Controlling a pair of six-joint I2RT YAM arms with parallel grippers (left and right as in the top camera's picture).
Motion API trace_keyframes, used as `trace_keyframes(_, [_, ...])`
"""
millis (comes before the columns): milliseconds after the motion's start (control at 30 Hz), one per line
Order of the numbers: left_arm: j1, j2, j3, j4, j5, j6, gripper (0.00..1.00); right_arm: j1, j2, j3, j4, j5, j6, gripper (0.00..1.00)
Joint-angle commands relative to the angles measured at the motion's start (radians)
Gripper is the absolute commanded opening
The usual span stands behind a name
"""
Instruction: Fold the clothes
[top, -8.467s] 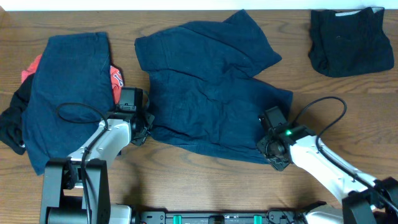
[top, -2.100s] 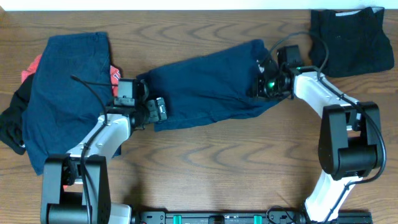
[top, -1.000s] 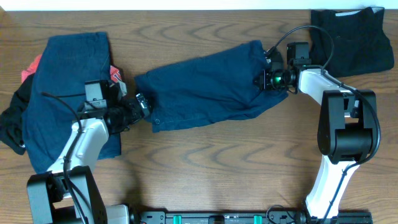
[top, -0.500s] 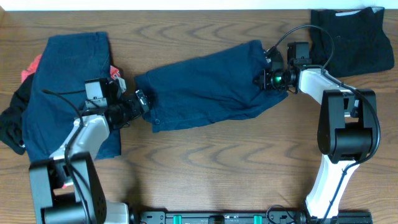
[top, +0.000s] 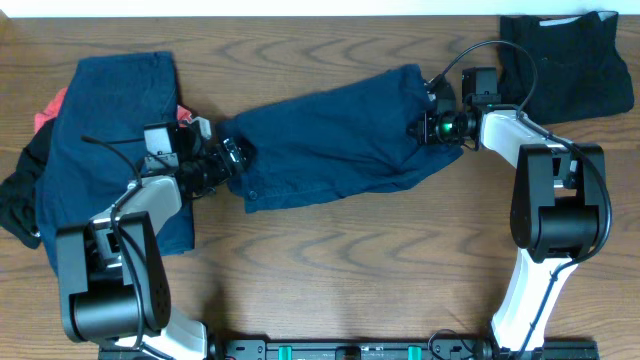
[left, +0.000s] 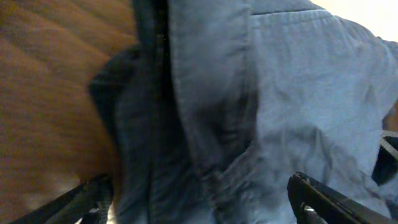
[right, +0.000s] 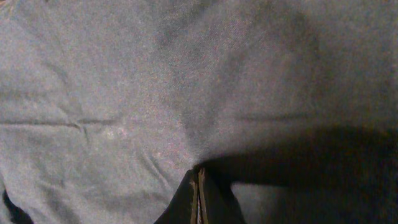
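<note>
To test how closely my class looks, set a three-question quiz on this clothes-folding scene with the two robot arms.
1. True or false: the right claw is wide open.
2. Where does the folded black garment that lies alone sit? A) far right corner B) middle C) near left corner
3. Fill in: the left claw stands ___ at the left end of the navy shorts.
Key: 1 false; 2 A; 3 open.
</note>
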Motion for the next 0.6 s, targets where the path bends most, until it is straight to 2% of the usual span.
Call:
trace_keyframes(0, [-0.036,0.052,-0.003,-0.014,0.01,-0.015,0.84,-0.003,0.047,0.003,-0.004,0.045,-0.019,0.02])
trace_keyframes(33, [-0.046,0.055,-0.003,-0.01,0.01,-0.018,0.8,-0.003,0.047,0.003,-0.004,0.046,-0.018,0.02])
trace_keyframes(100, [-0.069,0.059,-0.003,0.006,0.009,-0.019,0.57,-0.003,0.047,0.003,-0.004,0.056,-0.018,0.01])
trace_keyframes(167, [-0.09,0.06,-0.003,0.02,-0.004,-0.022,0.44,-0.003,0.047,0.003,-0.004,0.056,-0.014,0.01])
trace_keyframes(233, [-0.109,0.06,-0.003,0.021,-0.047,-0.023,0.26,-0.004,0.047,0.003,-0.004,0.056,-0.014,0.01])
trace_keyframes(267, [-0.113,0.06,-0.003,0.02,-0.064,-0.027,0.12,-0.005,0.047,0.003,-0.004,0.056,-0.014,0.01])
trace_keyframes(300, [-0.113,0.059,-0.003,0.019,-0.07,-0.036,0.06,-0.005,0.047,0.003,-0.005,0.056,-0.014,0.01])
trace_keyframes(500, [-0.06,0.032,-0.003,0.002,-0.073,-0.047,0.06,-0.003,0.047,0.003,-0.019,0.055,-0.014,0.01])
trace_keyframes(567, [-0.037,0.008,-0.003,-0.021,-0.073,-0.019,0.06,-0.003,0.047,0.003,-0.021,0.054,-0.015,0.01])
